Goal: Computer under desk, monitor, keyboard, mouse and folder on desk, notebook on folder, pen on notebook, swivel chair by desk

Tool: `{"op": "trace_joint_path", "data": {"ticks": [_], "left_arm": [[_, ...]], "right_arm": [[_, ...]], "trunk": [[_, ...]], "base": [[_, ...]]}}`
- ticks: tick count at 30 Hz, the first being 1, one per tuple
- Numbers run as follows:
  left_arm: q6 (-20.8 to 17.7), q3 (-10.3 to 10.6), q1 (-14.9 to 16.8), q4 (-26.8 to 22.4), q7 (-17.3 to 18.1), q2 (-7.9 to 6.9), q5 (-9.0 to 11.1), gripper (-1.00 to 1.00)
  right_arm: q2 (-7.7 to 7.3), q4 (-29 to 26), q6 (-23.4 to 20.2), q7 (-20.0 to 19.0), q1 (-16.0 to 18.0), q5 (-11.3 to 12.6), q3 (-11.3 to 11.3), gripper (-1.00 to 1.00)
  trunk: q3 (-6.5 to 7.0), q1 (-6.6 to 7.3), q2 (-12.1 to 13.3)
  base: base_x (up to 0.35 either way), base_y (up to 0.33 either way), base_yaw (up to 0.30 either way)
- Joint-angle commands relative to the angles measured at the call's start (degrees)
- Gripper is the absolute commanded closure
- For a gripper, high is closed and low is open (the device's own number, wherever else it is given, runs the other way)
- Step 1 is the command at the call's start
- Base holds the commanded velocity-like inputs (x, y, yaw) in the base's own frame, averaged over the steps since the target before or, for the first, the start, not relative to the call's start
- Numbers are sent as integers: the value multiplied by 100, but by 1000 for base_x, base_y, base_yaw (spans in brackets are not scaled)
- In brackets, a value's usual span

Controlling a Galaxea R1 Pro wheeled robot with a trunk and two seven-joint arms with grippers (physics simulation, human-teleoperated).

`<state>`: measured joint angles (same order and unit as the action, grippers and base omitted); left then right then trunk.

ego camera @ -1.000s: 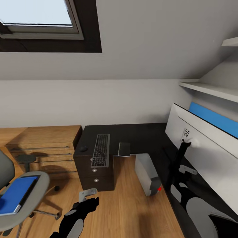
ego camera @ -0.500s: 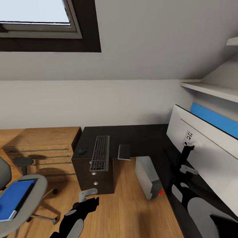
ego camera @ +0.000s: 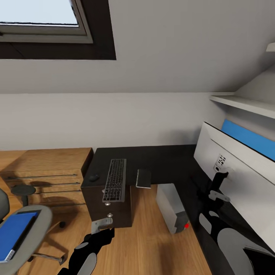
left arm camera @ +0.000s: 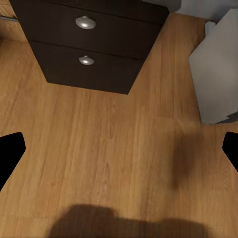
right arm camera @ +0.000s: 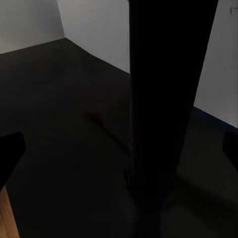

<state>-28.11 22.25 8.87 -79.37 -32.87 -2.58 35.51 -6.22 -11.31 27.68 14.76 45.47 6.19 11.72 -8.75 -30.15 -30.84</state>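
Beside the counter [ego camera: 160, 156], the right gripper [right arm camera: 119, 148], fingers spread empty, flanks the monitor [ego camera: 236, 160] stand; a careless sweep could topple it.

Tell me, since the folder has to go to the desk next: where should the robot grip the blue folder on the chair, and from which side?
Probably the folder by its near pale edge. It lies flat on the swivel chair seat, so the fingers need an edge to slip one tip under. The left gripper, beside the chair, is nearest; come in low from the seat's open front.
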Motion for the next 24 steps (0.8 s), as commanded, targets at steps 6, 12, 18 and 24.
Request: {"op": "trace_joint_path", "data": {"ticks": [6,12,18,24], "left_arm": [[-9,16,8,-9,-55,-6,50,-100],[-2,16,7,-9,-53,-6,62,-100],[-7,16,6,-9,-53,-6,70,-100],[-10,16,7,-9,-53,-6,67,-100]], "right_arm": [[-2,6,27,1,6,58,-30,-100],[-5,6,27,1,6,58,-30,-100],[-15,6,25,4,6,58,-23,-100],[-113,6,19,9,6,71,-21,-100]], "trunk": [[-11,-3,-10],[-11,-3,-10],[-11,-3,-10],[-11,-3,-10]], "base": [[23,0,0],[146,0,0],[36,0,0],[2,0,0]]}}
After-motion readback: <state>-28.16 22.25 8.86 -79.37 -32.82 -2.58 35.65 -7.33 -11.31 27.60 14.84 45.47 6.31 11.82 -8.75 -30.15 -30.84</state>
